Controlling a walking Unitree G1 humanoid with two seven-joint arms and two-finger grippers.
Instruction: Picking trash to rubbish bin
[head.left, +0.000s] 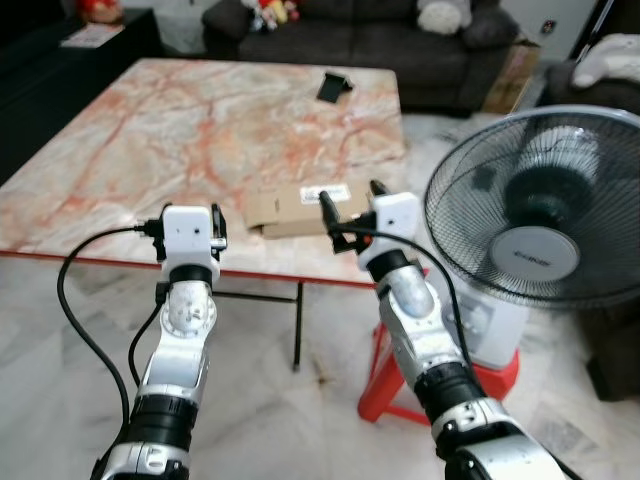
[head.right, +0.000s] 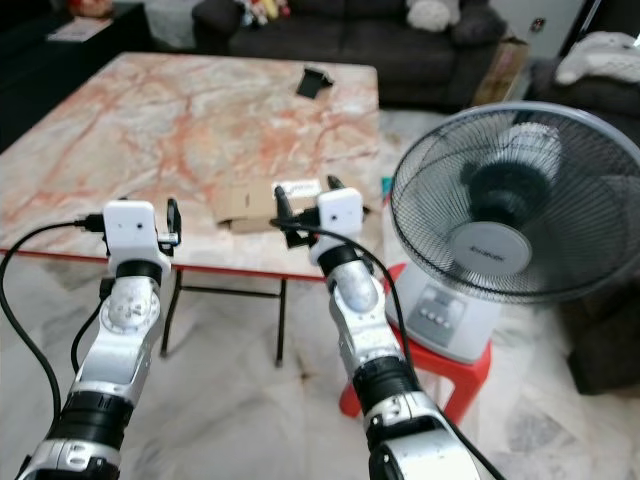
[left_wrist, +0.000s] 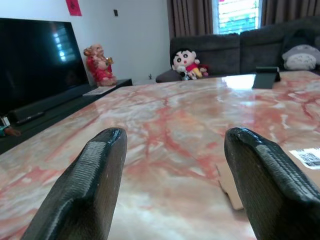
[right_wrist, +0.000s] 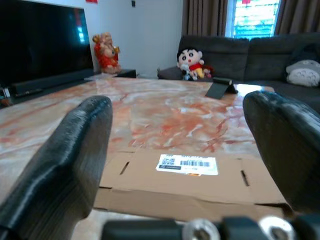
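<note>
Flattened brown cardboard (head.left: 300, 208), matte, w/ white barcode label, flat on counter (head.left: 150, 140) near front edge. Counter slab polished marble-look, cream w/ orange-red veining, thin red rim, dark metal legs. Right tool (head.left: 348, 205) at counter edge just over cardboard's near side; ribbed black fingers (right_wrist: 65, 160) spread wide, gripping nothing. Left tool (left_wrist: 175, 165) at counter edge, well left of cardboard; textured fingers apart, empty. Small black phone stand (head.left: 334, 86) at far side. Round wire-grille fan (head.left: 545, 205) on red plastic stool (head.left: 395, 385), right of counter. Dark fabric sofa (head.left: 380, 35) behind; glossy pale marble floor.
</note>
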